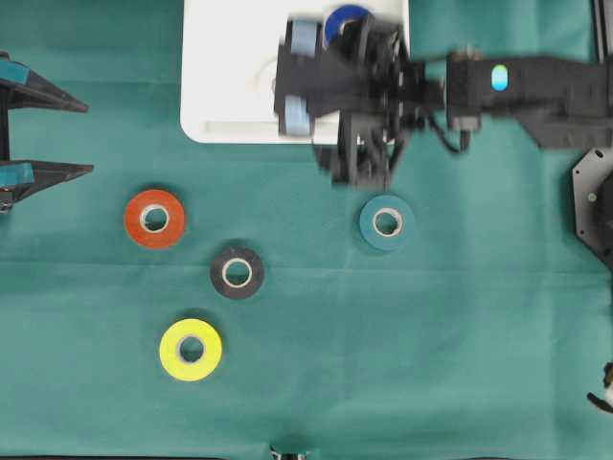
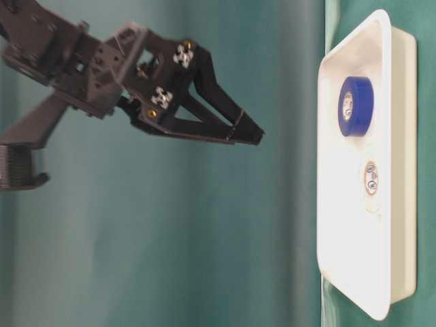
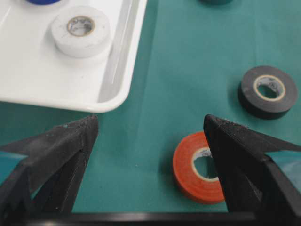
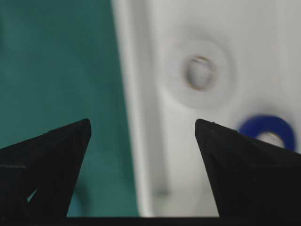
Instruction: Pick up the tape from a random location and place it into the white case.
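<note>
Overhead exterior view: the white case point(image 1: 230, 91) lies at the top of the frame, left of centre, on the green-covered worktop point(image 1: 431, 364); a blue tape roll point(image 1: 343, 19) shows inside it at the top edge, mostly hidden by the right arm point(image 1: 536, 86), which reaches in from the right side of the frame; the right claw point(image 1: 297, 79) is blurred over the case's right part, its jaws spread wide with nothing between them; four rolls lie on the cloth below the case, all apart from one another: an orange tape roll point(image 1: 154, 218) at centre left, a black tape roll point(image 1: 238, 272) just below and right of it, a yellow tape roll point(image 1: 191, 350) lower still, and a teal tape roll point(image 1: 387, 222) right of centre, near the lower edge of the right arm's wrist; the left claw point(image 1: 19, 134) sits at the left edge of the frame, jaws wide apart and empty; the left wrist view adds a white tape roll point(image 3: 81, 31) lying flat in the case near its rim, with the orange roll partly behind the finger on the right; the table-level view shows the blue roll and the white roll both inside the case, apart from each other.
</note>
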